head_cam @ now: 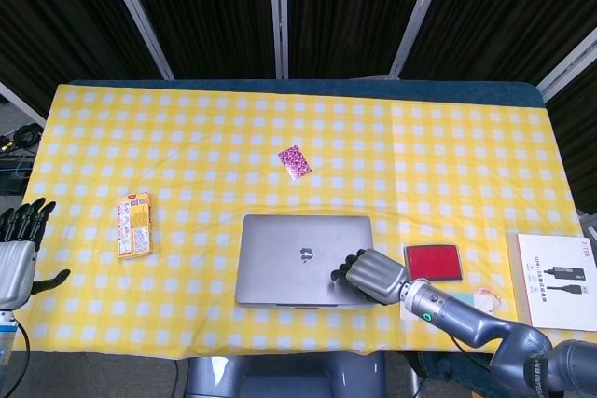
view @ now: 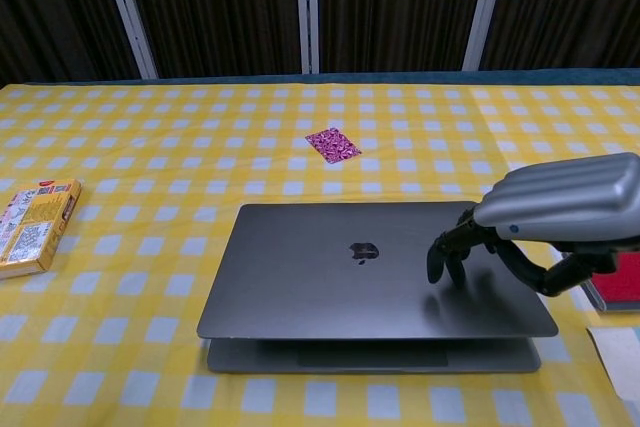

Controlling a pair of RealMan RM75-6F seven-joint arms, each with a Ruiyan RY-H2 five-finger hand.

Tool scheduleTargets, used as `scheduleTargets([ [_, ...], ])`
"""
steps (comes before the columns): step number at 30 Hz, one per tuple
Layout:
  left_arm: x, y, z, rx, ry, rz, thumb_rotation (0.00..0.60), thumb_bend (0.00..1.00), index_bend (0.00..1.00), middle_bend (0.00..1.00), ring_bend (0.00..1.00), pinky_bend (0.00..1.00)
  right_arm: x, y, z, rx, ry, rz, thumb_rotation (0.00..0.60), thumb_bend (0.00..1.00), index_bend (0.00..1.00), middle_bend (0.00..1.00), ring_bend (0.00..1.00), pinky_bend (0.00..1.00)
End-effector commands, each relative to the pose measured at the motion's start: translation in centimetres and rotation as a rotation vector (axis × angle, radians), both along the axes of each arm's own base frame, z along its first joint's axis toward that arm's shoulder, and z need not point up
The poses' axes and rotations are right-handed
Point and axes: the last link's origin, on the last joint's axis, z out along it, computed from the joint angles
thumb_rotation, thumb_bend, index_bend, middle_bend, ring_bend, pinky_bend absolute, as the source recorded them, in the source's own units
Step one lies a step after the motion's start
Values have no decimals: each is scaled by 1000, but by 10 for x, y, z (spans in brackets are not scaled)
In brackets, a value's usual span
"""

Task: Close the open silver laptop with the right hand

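Observation:
The silver laptop (head_cam: pixel 300 258) (view: pixel 355 267) lies at the table's front middle, its lid nearly flat with a thin gap still showing at the front edge in the chest view. My right hand (head_cam: pixel 373 275) (view: pixel 545 217) is over the lid's right part, palm down, fingers bent downward with the fingertips (view: pixel 440 265) touching the lid. It holds nothing. My left hand (head_cam: pixel 17 249) hangs beyond the table's left edge, fingers spread and empty; the chest view does not show it.
A yellow snack box (head_cam: pixel 134 225) (view: pixel 30 225) lies at the left. A small pink patterned packet (head_cam: pixel 295 160) (view: pixel 334 144) sits behind the laptop. A red flat case (head_cam: pixel 433 261) and a white booklet (head_cam: pixel 558 269) lie to the right on the yellow checked cloth (head_cam: pixel 187 146).

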Motion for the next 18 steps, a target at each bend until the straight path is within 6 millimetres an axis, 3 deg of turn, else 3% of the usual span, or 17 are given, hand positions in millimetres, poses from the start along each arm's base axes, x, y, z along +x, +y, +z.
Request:
scheduleTargets([
  [1,0,0,0,1,-1,1,600,0,0,0,0,0,-8,3,-8,3,6,4,600,1000,259,317,272,345],
  [12,-1,0,-2,-9,5,3,600,0,0,0,0,0,-20,4,-23,12,8,-2,600,1000,255,312,268,346],
  [18,-2,0,-1,-4,5,4,600,0,0,0,0,0,-10,5,-7,-30,-49,36,600,1000,240,300,258,343],
])
